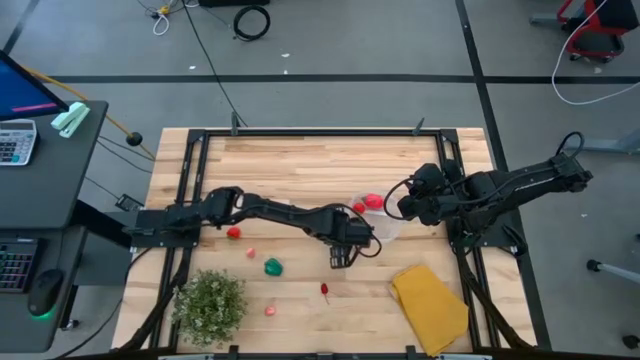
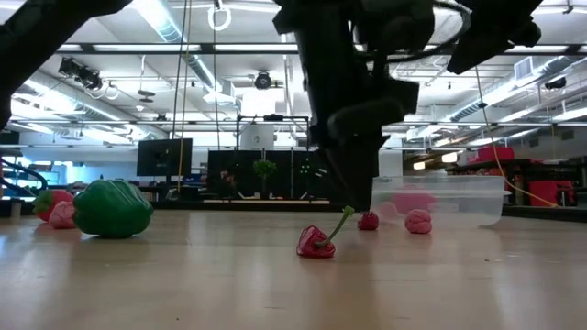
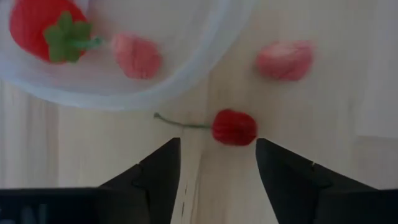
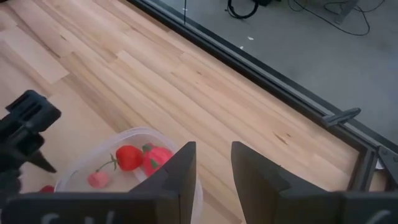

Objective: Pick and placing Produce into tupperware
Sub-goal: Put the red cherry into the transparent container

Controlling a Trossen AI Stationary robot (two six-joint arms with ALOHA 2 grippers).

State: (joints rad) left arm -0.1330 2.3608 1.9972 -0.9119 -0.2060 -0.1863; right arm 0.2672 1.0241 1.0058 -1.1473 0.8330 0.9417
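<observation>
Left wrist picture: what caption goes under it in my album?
Open left gripper over a red cherry beside the tupperware.

clear plastic tupperware (image 4: 134, 163) (whitish rim), wooden table (image 1: 320, 165)

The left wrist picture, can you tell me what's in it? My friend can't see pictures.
The left gripper hangs open just above a small red cherry with a thin stem, lying on the wooden table. Beside the cherry is the rim of the clear tupperware, holding a red strawberry and a pale pink piece. Another pale pink piece lies outside on the table.
</observation>
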